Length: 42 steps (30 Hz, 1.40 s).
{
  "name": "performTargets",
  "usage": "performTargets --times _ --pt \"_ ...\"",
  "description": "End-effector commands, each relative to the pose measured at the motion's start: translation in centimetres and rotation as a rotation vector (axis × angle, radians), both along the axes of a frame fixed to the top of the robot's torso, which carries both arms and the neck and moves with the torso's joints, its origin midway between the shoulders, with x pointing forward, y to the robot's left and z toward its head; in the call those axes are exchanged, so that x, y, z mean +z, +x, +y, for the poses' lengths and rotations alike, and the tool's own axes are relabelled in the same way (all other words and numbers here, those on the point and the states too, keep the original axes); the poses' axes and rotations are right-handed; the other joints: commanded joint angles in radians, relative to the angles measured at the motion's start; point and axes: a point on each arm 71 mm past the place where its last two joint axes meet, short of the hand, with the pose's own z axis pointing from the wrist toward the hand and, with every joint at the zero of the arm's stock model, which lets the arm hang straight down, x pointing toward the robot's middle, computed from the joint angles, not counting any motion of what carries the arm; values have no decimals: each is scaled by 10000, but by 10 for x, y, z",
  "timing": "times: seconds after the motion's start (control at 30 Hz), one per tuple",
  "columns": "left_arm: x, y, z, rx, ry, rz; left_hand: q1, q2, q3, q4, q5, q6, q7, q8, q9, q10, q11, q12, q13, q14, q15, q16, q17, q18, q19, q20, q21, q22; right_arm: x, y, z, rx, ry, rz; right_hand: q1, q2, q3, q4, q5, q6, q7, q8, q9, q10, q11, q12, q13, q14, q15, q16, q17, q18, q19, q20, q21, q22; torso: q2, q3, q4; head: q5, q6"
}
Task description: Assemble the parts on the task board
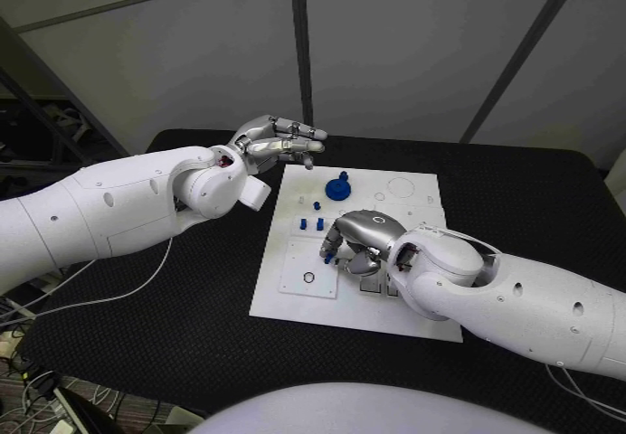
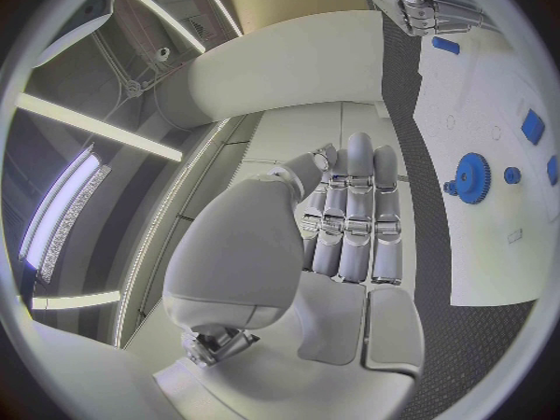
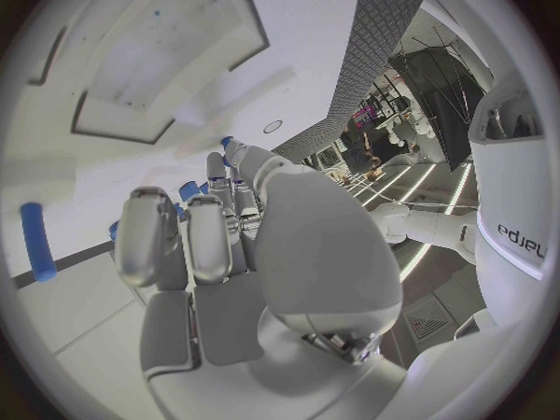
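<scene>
Two hands work over the white board [image 1: 289, 298]; right hand [image 1: 362, 237] rests mid-board, fingers curled down among small blue pieces [image 1: 310, 222], grasp hidden; left hand [image 1: 277, 140] hovers off the far corner, fingers pressed together, empty; blue gear [image 1: 339, 188] lies untouched; seating a piece likely comes next.

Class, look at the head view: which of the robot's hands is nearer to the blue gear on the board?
The left hand. It hovers just beyond the board's far-left corner, a short way from the gear. The right hand rests lower on the board, further from the gear.
</scene>
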Motion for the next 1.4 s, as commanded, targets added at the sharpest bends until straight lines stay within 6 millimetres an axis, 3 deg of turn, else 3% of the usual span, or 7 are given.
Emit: performTargets --times 0.03,0.47,0.63,0.9,1.1,1.4 --pt "1 0 -1 -150 -100 12 -124 -16 -71 1 -34 47 15 -56 -11 -12 83 -9 12 85 6 -67 -16 -132 -29 31 -46 -13 1 -1 2 157 -62 -121 -75 14 5 -70 41 40 50 48 9 0 -6 -31 -13 423 -37 40 -8 -55 18 -12 -14 -9 6 -1 3 0 -4" --pt "1 0 0 -160 -66 71 -131 -16 -73 1 -37 43 15 -59 -12 -17 84 -11 11 81 7 -73 -16 -131 -31 32 -54 -18 -1 -2 4 202 -312 14 -163 1 3 -102 5 -14 71 0 -6 -73 21 -36 -65 407 -16 22 -49 -43 -22 -1 -61 -60 -2 -2 -7 38 -45" --pt "1 0 0 -165 -55 91 -137 -17 -75 0 -40 40 16 -61 -13 -23 85 -14 10 77 8 -79 -17 -131 -34 33 -62 -22 -6 -4 4 208 -662 144 -451 -142 -50 -68 -105 -197 130 -67 -67 -517 136 -54 -234 369 87 -38 -162 -7 -135 67 -211 -227 -5 4 -11 22 -51" --pt "0 1 0 -178 -40 120 -137 -17 -75 0 -40 40 16 -61 -13 -23 85 -14 10 77 8 -79 -17 -131 -34 33 -62 -22 -8 -4 5 149 -624 59 -739 -496 -137 -89 -184 -881 354 -86 -306 -1344 380 -42 -469 298 294 -157 -385 79 -357 264 -542 -590 -7 1 -8 3 -58" --pt "0 0 0 -202 -29 151 -150 -20 -80 0 -47 31 18 -68 -15 -32 88 -18 9 71 11 -89 -18 -132 -37 36 -74 -28 -5 -4 4 63 -220 -203 -750 -588 -295 -151 -209 -1183 472 -78 -480 -1835 488 -32 -530 219 383 -330 -665 200 -639 365 -995 -1101 -3 0 -5 -8 -52" --pt "0 0 2 -207 -2 197 -174 -24 -88 1 -71 8 24 -81 -20 -53 95 -27 6 60 18 -107 -20 -133 -43 43 -99 -42 6 -6 -5 -99 1068 -675 -708 -638 -515 -196 -196 -1359 397 -78 -610 -2040 502 8 -511 134 398 -540 -973 299 -859 400 -1388 -1530 -3 5 5 -6 -8"
